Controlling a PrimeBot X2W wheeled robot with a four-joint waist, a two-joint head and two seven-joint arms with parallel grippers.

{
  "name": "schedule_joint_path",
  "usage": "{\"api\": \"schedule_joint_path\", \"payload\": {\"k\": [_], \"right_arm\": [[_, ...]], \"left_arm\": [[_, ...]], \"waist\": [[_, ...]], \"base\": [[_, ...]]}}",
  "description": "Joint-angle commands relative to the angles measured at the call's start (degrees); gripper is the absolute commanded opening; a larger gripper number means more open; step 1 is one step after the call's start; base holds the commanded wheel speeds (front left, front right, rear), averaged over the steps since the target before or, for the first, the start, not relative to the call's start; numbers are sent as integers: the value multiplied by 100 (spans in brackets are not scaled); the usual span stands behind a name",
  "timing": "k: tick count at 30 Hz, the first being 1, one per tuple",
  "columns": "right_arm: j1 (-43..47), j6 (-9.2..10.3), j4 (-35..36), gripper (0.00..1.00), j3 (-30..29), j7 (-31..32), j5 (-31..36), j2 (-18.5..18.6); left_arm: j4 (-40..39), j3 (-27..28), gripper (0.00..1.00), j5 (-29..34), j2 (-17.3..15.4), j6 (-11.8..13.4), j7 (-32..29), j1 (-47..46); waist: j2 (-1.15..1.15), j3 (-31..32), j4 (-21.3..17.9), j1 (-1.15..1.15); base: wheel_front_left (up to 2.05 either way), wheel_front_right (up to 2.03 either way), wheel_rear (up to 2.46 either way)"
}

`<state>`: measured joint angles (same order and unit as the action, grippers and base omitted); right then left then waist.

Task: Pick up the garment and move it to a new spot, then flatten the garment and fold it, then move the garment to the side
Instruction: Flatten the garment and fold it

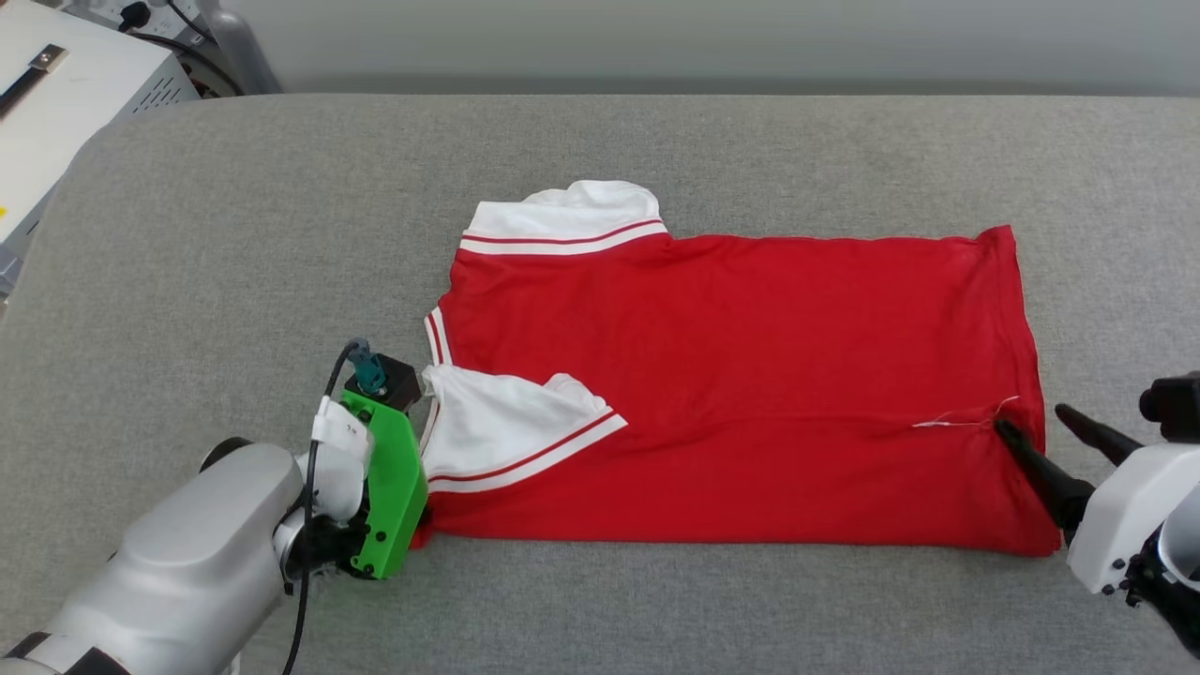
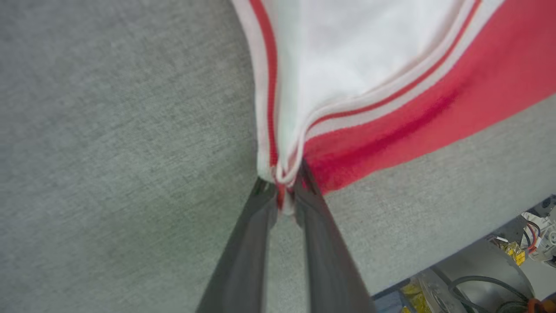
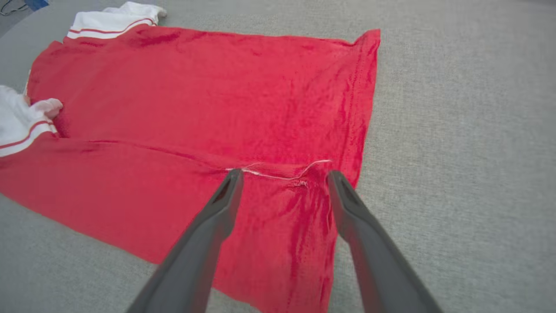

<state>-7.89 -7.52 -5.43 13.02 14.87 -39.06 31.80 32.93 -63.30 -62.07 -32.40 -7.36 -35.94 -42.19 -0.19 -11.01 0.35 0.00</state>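
The garment (image 1: 750, 375) is a red jersey with white, red-striped sleeves, lying flat on the grey padded table (image 1: 234, 234). Its near long edge is folded over onto the body. In the left wrist view my left gripper (image 2: 282, 187) is shut on the bunched white-and-red trim at the garment (image 2: 391, 65)'s left end. In the head view a green mount hides those fingers. My right gripper (image 1: 1031, 419) stands open at the right hem, with one finger over the red cloth and one beside it. In the right wrist view the right gripper (image 3: 284, 174) straddles a loose white thread on the garment (image 3: 195, 95).
A white equipment box (image 1: 56, 94) with cables sits past the table's far left corner. The table's edge, with wiring (image 2: 499, 269) below it, shows in the left wrist view. Bare grey table lies around the garment on all sides.
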Motion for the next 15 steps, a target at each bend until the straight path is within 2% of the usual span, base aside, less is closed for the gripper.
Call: {"api": "schedule_joint_path", "payload": {"k": [1,7,15], "right_arm": [[-153,3,46,100,-48,-1,56,88],[-255,3,284,100,-156,555,206,518],[-267,3,514,100,0,2349,-287,1087]], "left_arm": [[103,-151,0,55,122,0,82,221],[-111,-93,0,34,-28,-10,419,56],[-614,-66,0,14,-219,-12,705,-39]], "waist": [[19,82,29,0],[19,267,105,0],[19,283,172,0]], "base": [[0,0,0],[0,0,0],[0,0,0]]}}
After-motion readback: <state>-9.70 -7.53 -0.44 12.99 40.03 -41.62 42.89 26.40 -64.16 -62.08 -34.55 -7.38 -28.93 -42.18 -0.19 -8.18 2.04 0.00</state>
